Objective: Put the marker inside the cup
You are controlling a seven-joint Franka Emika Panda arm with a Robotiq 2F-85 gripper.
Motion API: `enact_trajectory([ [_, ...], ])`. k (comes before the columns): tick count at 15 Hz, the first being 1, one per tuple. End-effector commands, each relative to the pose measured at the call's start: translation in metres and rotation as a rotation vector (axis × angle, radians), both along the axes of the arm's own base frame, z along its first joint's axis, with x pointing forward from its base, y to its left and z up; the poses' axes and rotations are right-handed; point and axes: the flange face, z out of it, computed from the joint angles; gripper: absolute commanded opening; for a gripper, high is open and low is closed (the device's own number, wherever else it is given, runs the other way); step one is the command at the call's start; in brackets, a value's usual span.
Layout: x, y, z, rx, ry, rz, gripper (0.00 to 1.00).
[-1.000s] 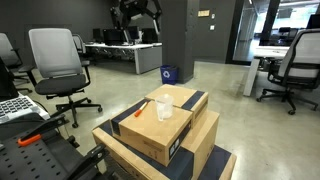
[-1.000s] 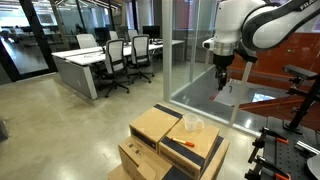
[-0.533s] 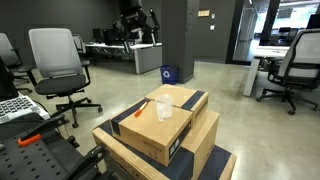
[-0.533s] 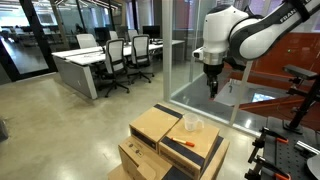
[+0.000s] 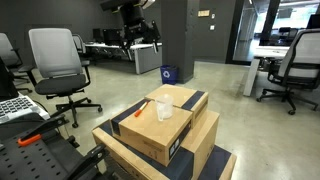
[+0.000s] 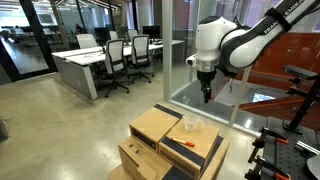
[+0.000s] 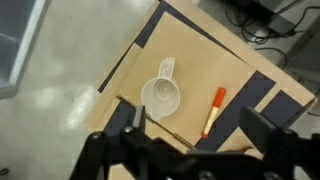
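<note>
Gripper (image 7: 193, 120) up high, jaws spread wide, nothing in them

Going left to right in the wrist view, the cup (image 7: 162, 97) stands upright on the cardboard box (image 7: 235, 70). The marker (image 7: 214, 111) lies flat just beside it on the right, not touching. You're hanging well above both, so I'd call this the approach step, with the grasp not yet begun. Next you'll want to come down over the marker, turn the fingers across its thin body and pinch it mid-length. Watch the cup too, it looks light and easy to knock over.
</note>
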Motion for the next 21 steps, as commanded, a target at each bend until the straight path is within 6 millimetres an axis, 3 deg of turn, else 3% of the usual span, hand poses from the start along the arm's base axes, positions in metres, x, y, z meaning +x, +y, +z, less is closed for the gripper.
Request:
enact_trajectory([
  [1,0.002,0.0,-0.002,0.001,0.003,0.002,1.0],
  [10,0.005,0.001,-0.002,0.0,0.001,0.004,1.0],
  [18,-0.034,0.017,-0.038,-0.005,0.055,0.028,1.0],
  [19,-0.027,0.013,-0.035,-0.004,0.078,0.022,1.0],
  [21,-0.033,0.017,-0.041,-0.001,0.083,0.027,1.0],
])
